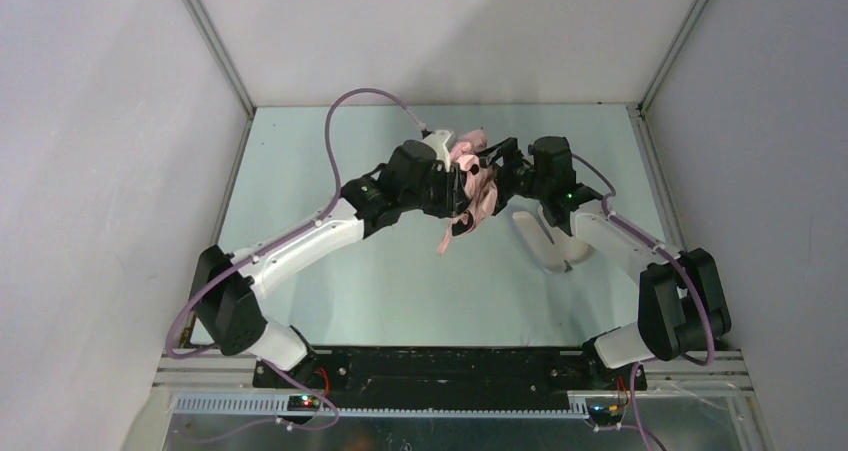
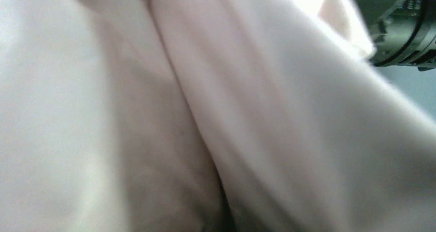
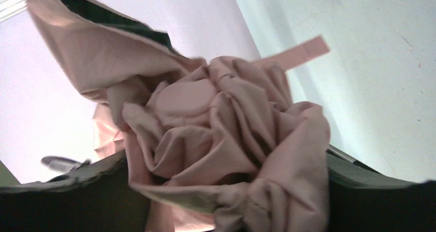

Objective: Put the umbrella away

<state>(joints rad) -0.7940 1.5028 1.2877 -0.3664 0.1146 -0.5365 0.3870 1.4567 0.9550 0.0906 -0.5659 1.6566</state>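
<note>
The umbrella (image 1: pixel 472 166) is a bunched pale pink bundle hanging above the table's middle between both arms, its strap (image 1: pixel 447 236) dangling. My left gripper (image 1: pixel 455 186) is shut on it from the left. In the left wrist view the umbrella's fabric (image 2: pixel 257 113) fills the frame and hides the fingers. My right gripper (image 1: pixel 503 176) faces it from the right. In the right wrist view the crumpled canopy (image 3: pixel 221 119) sits between the two dark fingers (image 3: pixel 61 201) of that gripper (image 3: pixel 226 165), whose jaws stand wide open around it. The strap (image 3: pixel 303 52) sticks out to the upper right.
A pale oblong case (image 1: pixel 545 243) lies on the table (image 1: pixel 330 171) under the right arm's forearm. Grey walls enclose the table on three sides. The right arm's wrist (image 2: pixel 406 31) shows at the top right of the left wrist view.
</note>
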